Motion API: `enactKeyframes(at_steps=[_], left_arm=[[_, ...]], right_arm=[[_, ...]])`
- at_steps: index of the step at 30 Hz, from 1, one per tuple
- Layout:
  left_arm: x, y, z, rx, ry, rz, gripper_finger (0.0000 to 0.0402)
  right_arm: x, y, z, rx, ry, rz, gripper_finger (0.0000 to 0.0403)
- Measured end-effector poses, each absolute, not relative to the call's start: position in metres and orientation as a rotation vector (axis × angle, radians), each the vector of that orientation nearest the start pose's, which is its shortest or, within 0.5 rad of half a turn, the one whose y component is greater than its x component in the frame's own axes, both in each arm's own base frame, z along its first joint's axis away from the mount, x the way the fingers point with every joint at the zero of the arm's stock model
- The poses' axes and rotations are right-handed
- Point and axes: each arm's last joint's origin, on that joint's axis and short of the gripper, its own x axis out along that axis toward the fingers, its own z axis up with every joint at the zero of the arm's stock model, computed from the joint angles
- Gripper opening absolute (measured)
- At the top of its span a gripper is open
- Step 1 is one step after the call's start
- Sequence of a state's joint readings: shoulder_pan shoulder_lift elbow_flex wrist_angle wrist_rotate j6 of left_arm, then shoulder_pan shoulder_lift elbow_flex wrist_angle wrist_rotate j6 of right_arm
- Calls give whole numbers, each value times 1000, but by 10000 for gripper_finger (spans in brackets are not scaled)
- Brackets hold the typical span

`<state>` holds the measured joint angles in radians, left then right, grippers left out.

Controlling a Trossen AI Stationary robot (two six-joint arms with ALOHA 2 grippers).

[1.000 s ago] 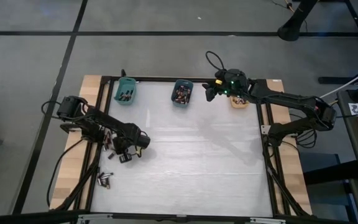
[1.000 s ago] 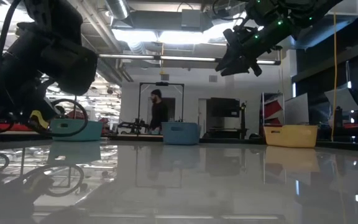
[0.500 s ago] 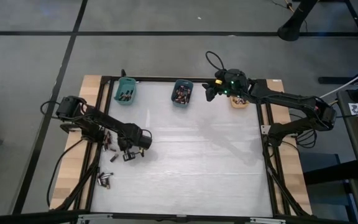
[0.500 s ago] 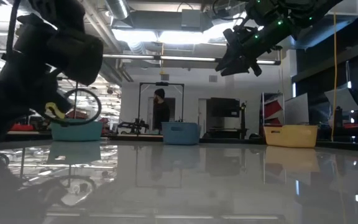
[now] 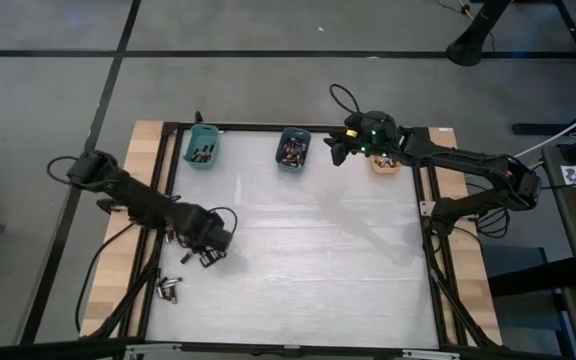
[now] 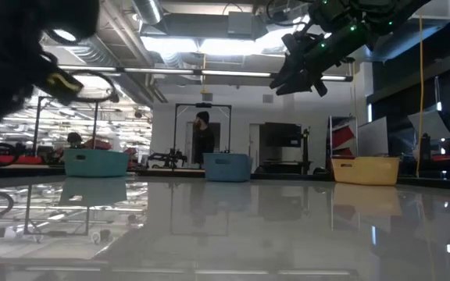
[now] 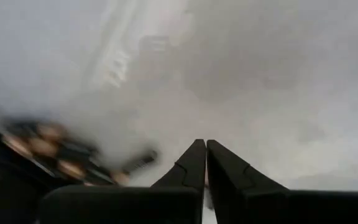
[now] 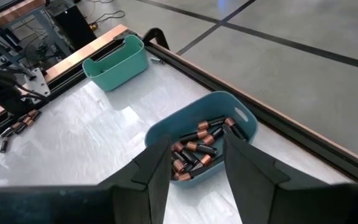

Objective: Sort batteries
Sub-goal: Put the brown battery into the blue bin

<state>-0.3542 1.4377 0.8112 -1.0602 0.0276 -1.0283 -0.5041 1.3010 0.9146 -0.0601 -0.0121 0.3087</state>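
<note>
Loose batteries (image 5: 173,236) lie by the table's left edge, with a few more (image 5: 171,288) nearer the front. My left gripper (image 5: 208,257) hangs just right of them, pointing down and shut (image 7: 205,150), nothing showing between its fingers. The pile (image 7: 48,149) is blurred in its wrist view. My right gripper (image 5: 337,150) hovers open (image 8: 194,163) at the far edge, just above and beside the blue bin (image 8: 241,118), which holds several coppery-banded batteries (image 8: 194,146). A teal bin (image 5: 203,146) and an orange bin (image 5: 385,163) also stand along the far edge.
A black frame (image 5: 168,180) borders the white tabletop, with wooden strips outside it. The middle and right of the table (image 5: 318,260) are bare. A person (image 6: 202,140) stands far off in the room behind. Cables trail from the left arm (image 5: 118,185).
My left gripper has risen from beside the loose batteries and rolled about its own axis; in the low view its arm has climbed higher in the picture. My right arm has kept still.
</note>
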Motion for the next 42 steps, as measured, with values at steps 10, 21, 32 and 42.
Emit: enactKeyframes(at_steps=[10, 21, 32, 42], left_arm=[[183, -105, 174, -692, 1594, 676, 125], [177, -108, 165, -729, 1536, 783, 191], [167, -109, 137, -800, 1495, 728, 157], [165, -107, 132, -721, 1491, 676, 62]], right_arm=[[251, -138, 280, 360, 368, -548, 147], [251, -139, 280, 353, 366, -556, 147], [251, -138, 280, 365, 366, -535, 147], [251, -138, 280, 393, 358, -538, 147]])
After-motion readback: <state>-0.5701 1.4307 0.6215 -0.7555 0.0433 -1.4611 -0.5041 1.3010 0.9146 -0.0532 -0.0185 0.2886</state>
